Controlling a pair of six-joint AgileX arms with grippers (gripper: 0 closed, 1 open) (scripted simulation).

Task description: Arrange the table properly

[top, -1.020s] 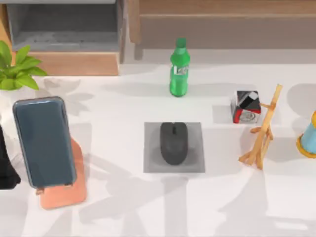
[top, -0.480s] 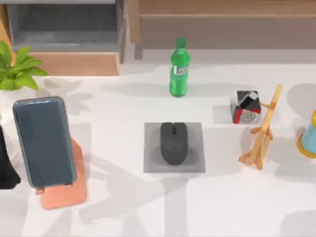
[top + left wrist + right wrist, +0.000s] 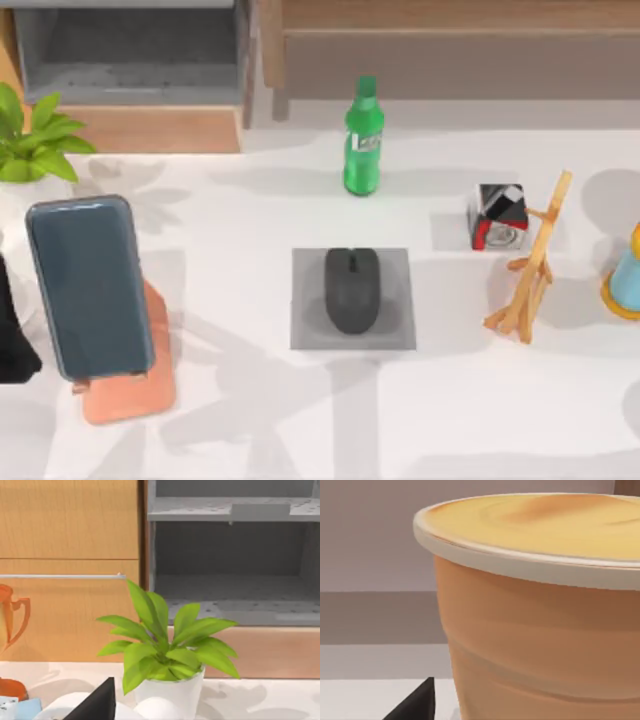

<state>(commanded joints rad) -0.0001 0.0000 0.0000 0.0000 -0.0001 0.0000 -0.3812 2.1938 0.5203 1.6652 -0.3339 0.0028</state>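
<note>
the white table (image 3: 250,260) is seen spread under everything. a black mouse (image 3: 352,290) lies on a grey mat (image 3: 305,330) at its middle, a green bottle (image 3: 363,137) stands behind it, and a phone (image 3: 88,285) leans on an orange stand (image 3: 140,395) at the left. a plant (image 3: 167,647) in a white pot is faced by the left wrist camera, an orange cup (image 3: 540,610) by the right one. a dark fingertip (image 3: 97,704) is glimpsed in the left wrist view; whether either gripper's fingers are wide or narrow cannot be told.
</note>
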